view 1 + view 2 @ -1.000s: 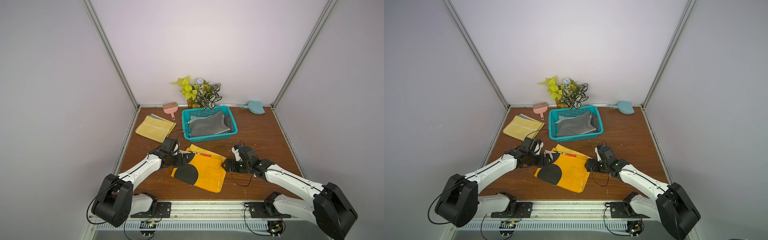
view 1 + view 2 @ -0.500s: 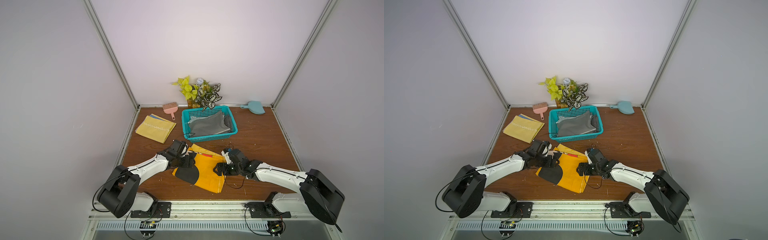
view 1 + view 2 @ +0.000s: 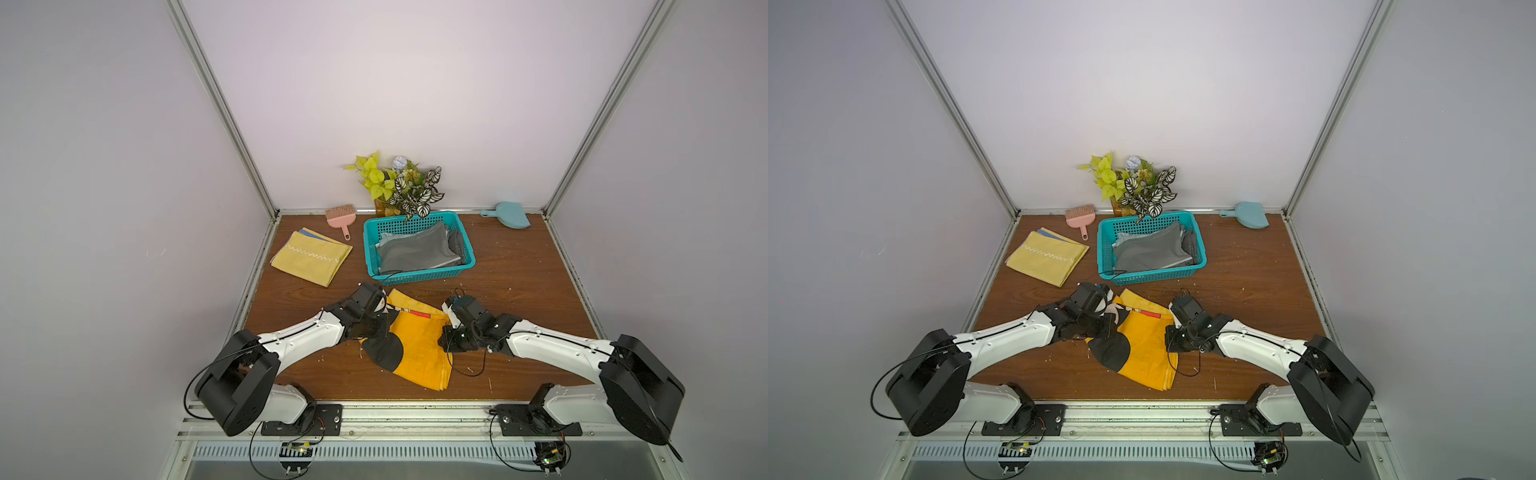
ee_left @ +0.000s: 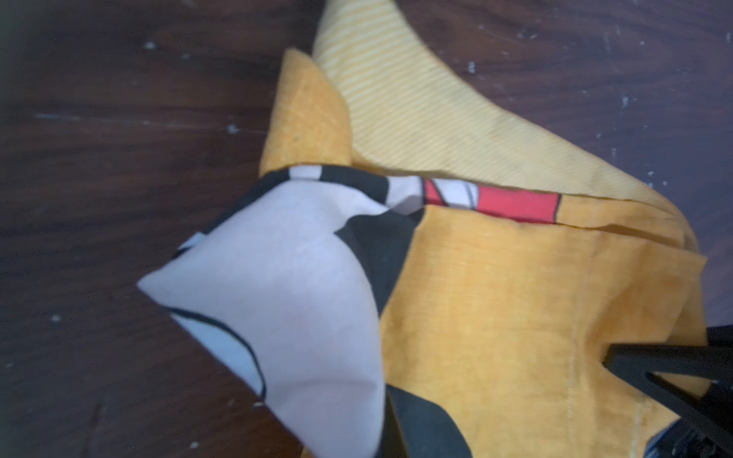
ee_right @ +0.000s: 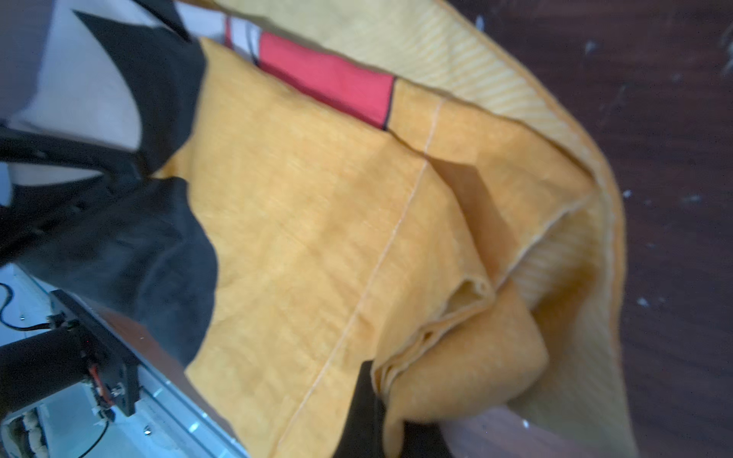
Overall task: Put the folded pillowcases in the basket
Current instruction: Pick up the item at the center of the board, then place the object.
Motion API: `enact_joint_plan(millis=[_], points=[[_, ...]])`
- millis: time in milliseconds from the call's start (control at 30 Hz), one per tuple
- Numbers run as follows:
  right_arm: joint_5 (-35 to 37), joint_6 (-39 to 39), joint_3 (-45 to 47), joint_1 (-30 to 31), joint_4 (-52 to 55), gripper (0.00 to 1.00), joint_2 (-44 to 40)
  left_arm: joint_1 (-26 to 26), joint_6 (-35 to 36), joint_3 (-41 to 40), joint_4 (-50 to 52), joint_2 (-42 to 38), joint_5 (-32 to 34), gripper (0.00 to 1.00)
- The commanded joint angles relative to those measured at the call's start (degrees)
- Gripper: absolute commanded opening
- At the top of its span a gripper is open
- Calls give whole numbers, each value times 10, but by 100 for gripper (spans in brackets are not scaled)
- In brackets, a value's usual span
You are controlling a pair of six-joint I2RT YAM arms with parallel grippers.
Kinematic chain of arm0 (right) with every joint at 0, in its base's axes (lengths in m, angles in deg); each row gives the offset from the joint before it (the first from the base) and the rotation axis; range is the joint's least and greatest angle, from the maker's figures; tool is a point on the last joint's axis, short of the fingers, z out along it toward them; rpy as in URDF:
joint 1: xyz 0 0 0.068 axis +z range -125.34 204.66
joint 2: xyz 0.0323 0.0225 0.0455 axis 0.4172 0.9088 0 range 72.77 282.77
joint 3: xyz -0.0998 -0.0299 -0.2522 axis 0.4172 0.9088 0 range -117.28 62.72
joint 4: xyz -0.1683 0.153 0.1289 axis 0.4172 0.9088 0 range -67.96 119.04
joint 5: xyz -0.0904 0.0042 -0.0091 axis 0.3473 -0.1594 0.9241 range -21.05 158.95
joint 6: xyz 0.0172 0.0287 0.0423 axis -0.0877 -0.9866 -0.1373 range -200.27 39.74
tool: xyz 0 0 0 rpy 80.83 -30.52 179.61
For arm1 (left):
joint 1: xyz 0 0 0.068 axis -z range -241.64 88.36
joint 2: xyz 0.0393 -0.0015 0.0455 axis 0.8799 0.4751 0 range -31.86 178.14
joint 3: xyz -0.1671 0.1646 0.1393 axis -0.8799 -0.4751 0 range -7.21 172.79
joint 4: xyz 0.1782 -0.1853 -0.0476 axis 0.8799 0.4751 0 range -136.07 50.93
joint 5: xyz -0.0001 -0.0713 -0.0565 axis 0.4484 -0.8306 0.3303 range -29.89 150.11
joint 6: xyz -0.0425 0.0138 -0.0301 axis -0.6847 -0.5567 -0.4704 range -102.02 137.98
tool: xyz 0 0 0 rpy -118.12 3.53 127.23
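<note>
Back centre of the counter [image 3: 519, 291]: teal basket [image 3: 367, 245] with grid walls, holding a folded grey cloth [image 3: 419, 251] across most of its floor. Thin black cable [image 3: 390, 273] draped over its front left rim.

Pillowcase [image 3: 417, 349] not in the basket: flat on the counter just in front of it, toward the front edge, orange with a black patch and a red strip.

Left to right around these:
- Folded yellow cloth [image 3: 311, 257] by the left edge.
- Pink brush [image 3: 340, 216] behind it.
- Plant [image 3: 399, 187] at the back edge, leaves hanging over the basket's rear rim.
- Blue dustpan [image 3: 509, 214] in the back right corner.

Left end effector [image 3: 384, 328] clenched on the pillowcase's left edge, fabric lifted and bunched there. Right end effector [image 3: 444, 343] clenched on the right edge, folds pinched together.

Narrow strip of bare wood between pillowcase and basket front. Open counter right of the basket as far as the right edge.
</note>
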Motion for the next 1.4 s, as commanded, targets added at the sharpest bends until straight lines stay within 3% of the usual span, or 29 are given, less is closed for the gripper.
enact_joint_plan(millis=[0,267,433,700,900,1133,1300,1367], points=[[18,23,-81,4,52,3,-48,50,-22,57,15,0,6,0],[34,96,-305,-7,197,6,-29,83,-21,212,61,-1,8,0],[23,140,-387,-67,209,7,8,77,19,299,92,23,81,0],[21,213,-505,-166,172,7,133,-15,87,354,44,113,115,0],[5,222,-533,-215,103,7,222,-72,117,416,31,195,93,0],[5,230,-599,-249,100,9,303,-116,129,486,26,263,69,0],[10,241,-642,-260,99,25,351,-135,128,474,16,278,71,0],[15,244,-657,-260,103,39,367,-141,125,461,8,279,72,2]])
